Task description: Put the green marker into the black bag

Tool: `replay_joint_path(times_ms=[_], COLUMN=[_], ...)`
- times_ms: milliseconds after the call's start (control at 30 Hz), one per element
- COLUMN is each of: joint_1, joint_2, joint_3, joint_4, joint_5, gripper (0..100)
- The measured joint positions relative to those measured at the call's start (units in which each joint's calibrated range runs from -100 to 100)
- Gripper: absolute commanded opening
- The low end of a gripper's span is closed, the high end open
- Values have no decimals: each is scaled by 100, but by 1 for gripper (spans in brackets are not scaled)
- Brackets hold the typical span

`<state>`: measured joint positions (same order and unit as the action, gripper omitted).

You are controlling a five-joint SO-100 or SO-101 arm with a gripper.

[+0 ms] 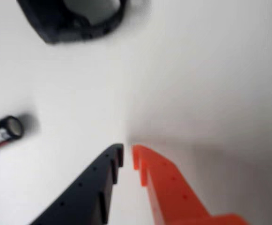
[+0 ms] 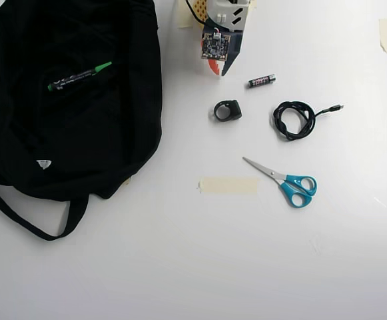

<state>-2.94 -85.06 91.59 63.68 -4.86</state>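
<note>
**Green marker lying on the black bag, my pincer empty**

The green marker (image 2: pixel 78 76) lies on top of the black bag (image 2: pixel 33 140), in the bag's upper part as the overhead view shows it. It is a slim thing with a dark barrel carrying pale lettering, a bright green cap pointing up and to the right, and a small green tip at the lower left end. It lies at a shallow slant, fully on the fabric. Whether it sits in an opening or just on the cloth, I cannot tell.

The bag is large, soft and black, filling the left side of the overhead view, with a small white tag (image 2: pixel 43 163) low on it and a long strap (image 2: pixel 20 217) looping out below onto the white worktop (image 2: pixel 180 267).

My pincer (image 1: pixel 128 154) is well apart from the bag, at the top centre of the overhead view. In the wrist view its black finger and orange finger nearly meet at the tips, with only a thin gap between them and nothing held.

Near my pincer on the worktop lie a small battery (image 2: pixel 262 81), a black ring-shaped piece (image 2: pixel 228 111), a coiled black cable (image 2: pixel 296 119), and scissors (image 2: pixel 284 181) with blue handles. A strip of pale tape (image 2: pixel 228 185) is stuck just left of the scissors.
</note>
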Motion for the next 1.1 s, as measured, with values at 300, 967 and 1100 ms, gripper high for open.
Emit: replay_joint_path(times_ms=[300,967,1100], joint_1=[0,15,15], joint_2=[-1303,-1370,-1370], joint_3=[668,676,676], joint_4=[240,670,670], joint_5=[0,29,29], gripper=[2,2,2])
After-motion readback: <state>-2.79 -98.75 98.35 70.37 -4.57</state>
